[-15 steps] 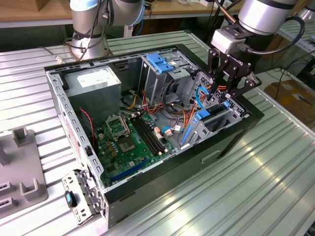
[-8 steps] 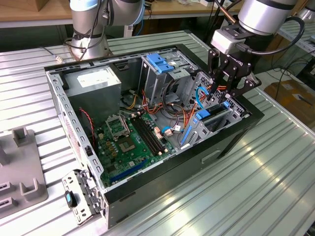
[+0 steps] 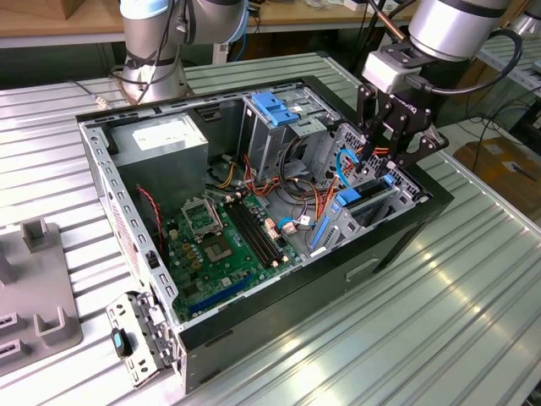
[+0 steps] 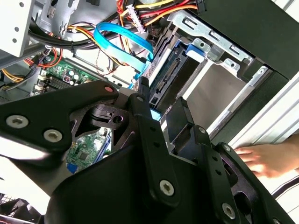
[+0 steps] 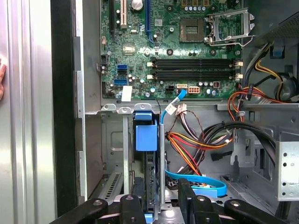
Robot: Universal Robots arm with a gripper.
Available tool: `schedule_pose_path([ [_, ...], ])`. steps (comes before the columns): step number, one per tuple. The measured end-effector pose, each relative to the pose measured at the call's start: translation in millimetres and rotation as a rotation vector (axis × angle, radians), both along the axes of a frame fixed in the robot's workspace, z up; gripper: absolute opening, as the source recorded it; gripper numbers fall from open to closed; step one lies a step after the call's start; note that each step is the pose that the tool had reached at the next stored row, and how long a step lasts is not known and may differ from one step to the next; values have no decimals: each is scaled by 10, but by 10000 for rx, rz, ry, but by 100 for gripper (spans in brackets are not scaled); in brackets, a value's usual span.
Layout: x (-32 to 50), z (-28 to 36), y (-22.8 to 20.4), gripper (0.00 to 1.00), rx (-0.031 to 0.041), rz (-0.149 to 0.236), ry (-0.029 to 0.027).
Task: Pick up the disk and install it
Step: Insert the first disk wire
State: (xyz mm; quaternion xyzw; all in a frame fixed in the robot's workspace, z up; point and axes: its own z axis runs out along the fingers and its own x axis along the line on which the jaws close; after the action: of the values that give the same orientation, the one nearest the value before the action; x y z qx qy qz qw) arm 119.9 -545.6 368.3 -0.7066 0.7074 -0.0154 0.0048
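First wrist view: disk (image 5: 146, 135) stands on edge in the bay, with the gripper (image 5: 158, 192) spread astride it and one finger clear of it. Exterior view puts the bay (image 3: 376, 201) at 3 o'clock in the case (image 3: 101, 169). The disk is likely stiff, dense and shock-shy; grip the blue frame's flat sides, not the label.

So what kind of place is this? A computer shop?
More likely a robot lab or workshop, though I can't be sure. A robot arm reaches into an open computer, which lies on its side on a ribbed metal table.
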Motion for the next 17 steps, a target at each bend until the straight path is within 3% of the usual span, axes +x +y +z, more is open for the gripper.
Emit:
schedule_pose_path([
  [17,10,-13,22,43,-4,-1,0],
])
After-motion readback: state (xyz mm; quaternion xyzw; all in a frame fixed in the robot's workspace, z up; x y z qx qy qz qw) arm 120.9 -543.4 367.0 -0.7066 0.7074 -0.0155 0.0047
